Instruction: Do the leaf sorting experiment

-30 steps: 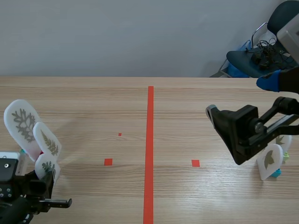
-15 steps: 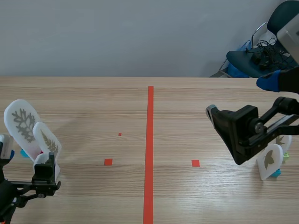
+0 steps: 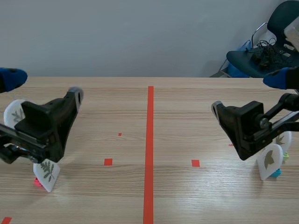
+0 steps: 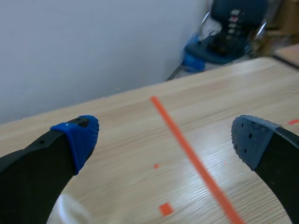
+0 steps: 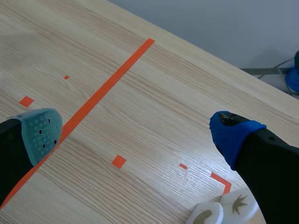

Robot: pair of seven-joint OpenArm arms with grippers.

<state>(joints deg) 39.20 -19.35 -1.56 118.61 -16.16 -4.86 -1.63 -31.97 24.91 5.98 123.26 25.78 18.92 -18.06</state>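
A small white leaf card [image 3: 46, 171] on a pink base stands at the table's left front, just below my raised left gripper [image 3: 43, 87]. That gripper is open and holds nothing. A larger white leaf card [image 3: 11, 114] shows partly behind the left arm. The left wrist view shows the left gripper [image 4: 163, 135] with its fingers wide apart over bare wood, and a white card's edge [image 4: 70, 212] under it. My right gripper [image 3: 245, 93] hangs open above the right side, empty. Two leaf cards [image 3: 269, 161] stand beneath it, and they appear as leaf cards [image 5: 205, 215] in the right wrist view, below the right gripper [image 5: 138, 133].
An orange-red tape line [image 3: 149, 149] runs down the table's middle, with small square marks on both sides. A blue chair [image 3: 261, 51] with cables on it stands beyond the far right corner. The wooden table [image 3: 187, 107] ends at a grey wall.
My left gripper has opened and let go of the small leaf card, then risen from the front-left corner to above the cards. The right arm has barely shifted.
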